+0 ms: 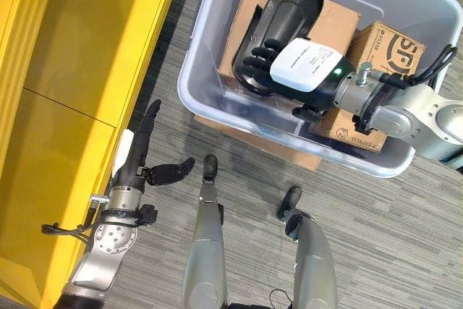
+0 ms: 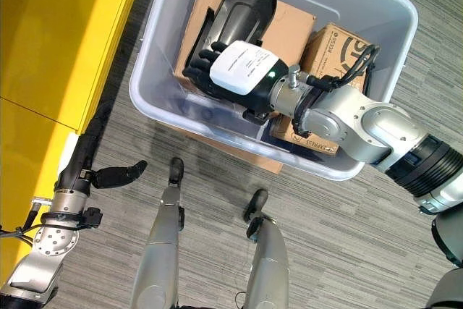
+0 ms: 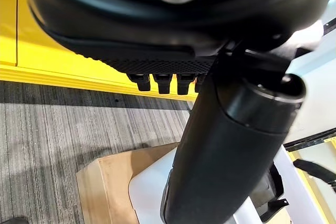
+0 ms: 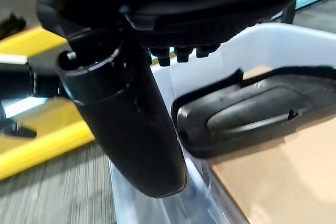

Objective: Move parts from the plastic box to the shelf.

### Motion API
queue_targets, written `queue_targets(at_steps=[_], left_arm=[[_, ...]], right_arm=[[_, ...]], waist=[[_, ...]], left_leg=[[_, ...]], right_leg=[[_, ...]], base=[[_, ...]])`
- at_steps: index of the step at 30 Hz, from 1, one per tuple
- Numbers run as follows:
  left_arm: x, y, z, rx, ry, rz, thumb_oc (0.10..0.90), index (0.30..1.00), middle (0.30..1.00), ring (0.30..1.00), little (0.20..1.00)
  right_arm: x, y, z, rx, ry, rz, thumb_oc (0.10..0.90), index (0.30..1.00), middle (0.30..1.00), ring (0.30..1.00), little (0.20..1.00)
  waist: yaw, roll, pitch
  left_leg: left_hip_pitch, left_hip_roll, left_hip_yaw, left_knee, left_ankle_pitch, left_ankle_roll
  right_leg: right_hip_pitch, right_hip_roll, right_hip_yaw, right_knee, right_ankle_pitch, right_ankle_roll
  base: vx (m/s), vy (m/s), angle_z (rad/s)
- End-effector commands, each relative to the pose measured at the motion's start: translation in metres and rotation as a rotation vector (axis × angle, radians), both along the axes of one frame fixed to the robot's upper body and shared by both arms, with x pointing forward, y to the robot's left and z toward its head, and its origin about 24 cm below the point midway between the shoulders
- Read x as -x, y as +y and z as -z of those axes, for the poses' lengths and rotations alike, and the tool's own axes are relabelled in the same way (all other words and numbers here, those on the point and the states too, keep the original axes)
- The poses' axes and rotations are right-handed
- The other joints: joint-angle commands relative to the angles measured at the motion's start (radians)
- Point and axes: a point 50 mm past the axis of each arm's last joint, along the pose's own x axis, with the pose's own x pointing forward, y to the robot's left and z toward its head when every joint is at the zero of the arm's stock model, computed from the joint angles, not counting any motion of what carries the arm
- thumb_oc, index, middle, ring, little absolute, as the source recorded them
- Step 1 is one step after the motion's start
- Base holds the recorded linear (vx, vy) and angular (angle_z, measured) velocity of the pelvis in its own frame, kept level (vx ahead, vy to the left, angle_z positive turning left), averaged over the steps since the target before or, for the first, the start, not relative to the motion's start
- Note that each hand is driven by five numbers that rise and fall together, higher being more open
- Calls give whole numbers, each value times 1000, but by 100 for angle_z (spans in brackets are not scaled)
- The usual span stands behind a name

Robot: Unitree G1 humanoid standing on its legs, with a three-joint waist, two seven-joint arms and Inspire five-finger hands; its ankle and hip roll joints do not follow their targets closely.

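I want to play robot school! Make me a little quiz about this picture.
1. True or false: the black plastic part lies on cardboard boxes inside the plastic box.
2. Which hand reaches into the box? A) left hand B) right hand
3. Fill in: the shelf beside the left hand is coloured ____.

Key: 1 true; 2 B; 3 yellow.
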Motion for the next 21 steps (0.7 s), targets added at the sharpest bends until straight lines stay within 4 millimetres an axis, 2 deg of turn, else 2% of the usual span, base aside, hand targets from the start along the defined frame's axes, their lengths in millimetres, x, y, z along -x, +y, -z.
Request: queue_targets(at_steps=[1,5,12,21], left_arm=[[11,-6,-35,-86,-184,60,900,1000,1000,1000,1000],[11,-7,-36,-100,-188,64,900,1000,1000,1000,1000],[11,-7,-38,-112,-190,71,900,1000,1000,1000,1000],[11,-8,-38,-109,-193,73,900,1000,1000,1000,1000]], right_arm=[[11,4,-59,29,-233,-39,900,1000,1000,1000,1000],[4,-6,-59,110,-258,23,900,1000,1000,1000,1000],[2,-7,-60,232,-293,45,900,1000,1000,1000,1000],[2,-8,-64,271,-310,56,900,1000,1000,1000,1000]], waist=[[24,-11,-11],[27,-9,-11],[27,-10,-11],[25,-12,-11]], left_leg=[[-14,4,-8,-9,-13,22],[-23,-1,-10,-12,-12,21],[-36,0,-11,-10,-13,20],[-43,-1,-10,-10,-16,21]], right_leg=[[169,-13,13,-125,-15,65],[163,-14,13,-126,-16,68],[153,-15,15,-131,-13,71],[152,-15,11,-142,-11,74]], base=[[9,2,4],[0,0,0],[0,0,0],[7,-2,0]])
